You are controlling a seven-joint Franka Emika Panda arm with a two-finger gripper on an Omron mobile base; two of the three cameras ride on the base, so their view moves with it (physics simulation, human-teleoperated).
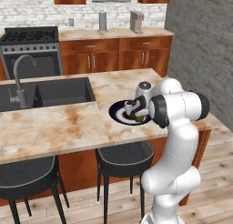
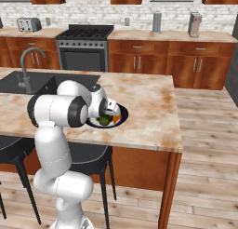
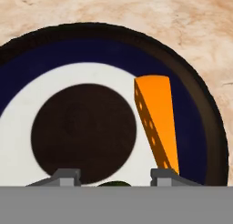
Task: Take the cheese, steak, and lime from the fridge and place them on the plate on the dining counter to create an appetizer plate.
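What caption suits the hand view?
Cheese lying on the plate, lime peeking between the end effector tips.

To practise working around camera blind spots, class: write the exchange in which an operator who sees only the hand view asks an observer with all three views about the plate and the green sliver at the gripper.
Operator: Where on the counter is this plate?
Observer: The plate sits near the front edge of the counter, above a black stool.
Operator: What is the green sliver between my gripper tips?
Observer: A whole round lime, down at the plate beside the cheese.
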